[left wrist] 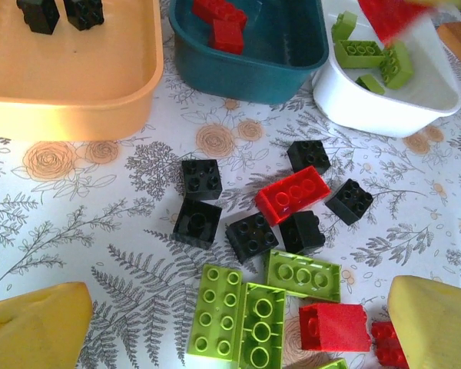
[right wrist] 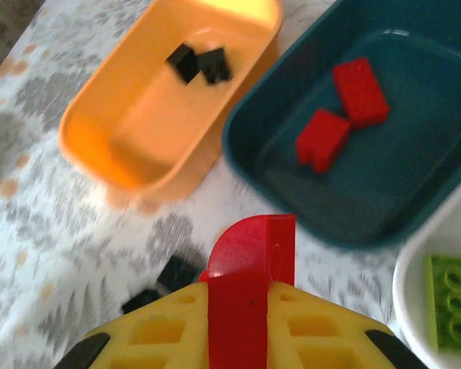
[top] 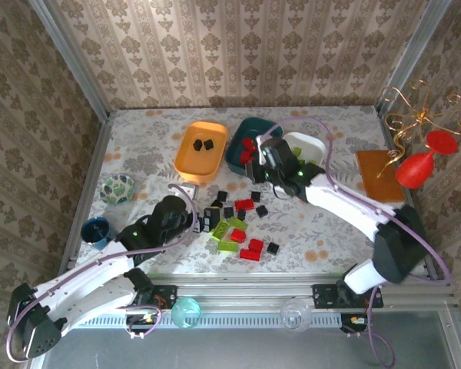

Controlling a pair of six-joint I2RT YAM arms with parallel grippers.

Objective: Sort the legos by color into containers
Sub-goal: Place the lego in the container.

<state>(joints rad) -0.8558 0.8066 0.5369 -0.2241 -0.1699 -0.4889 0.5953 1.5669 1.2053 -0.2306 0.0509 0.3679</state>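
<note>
My right gripper (top: 266, 158) is shut on a red lego (right wrist: 253, 277) with one rounded corner, above the table just in front of the dark teal tub (top: 240, 157). That tub holds two red bricks (right wrist: 342, 115). The orange tub (top: 186, 154) holds two black cubes (right wrist: 200, 63). The white tub (left wrist: 384, 111) holds several lime-green bricks (left wrist: 369, 54). My left gripper (left wrist: 238, 330) is open, hovering over the loose pile: lime-green bricks (left wrist: 242, 319), black cubes (left wrist: 200, 178) and red bricks (left wrist: 292, 194). Nothing sits between its yellow fingers (left wrist: 38, 327).
A patterned glass bowl (top: 117, 188) and a blue cup (top: 96, 229) stand at the left. At the right edge lie a brown board (top: 380, 175), a red vase (top: 419, 165) and a gold wire ornament (top: 415, 115). Walls close three sides of the table.
</note>
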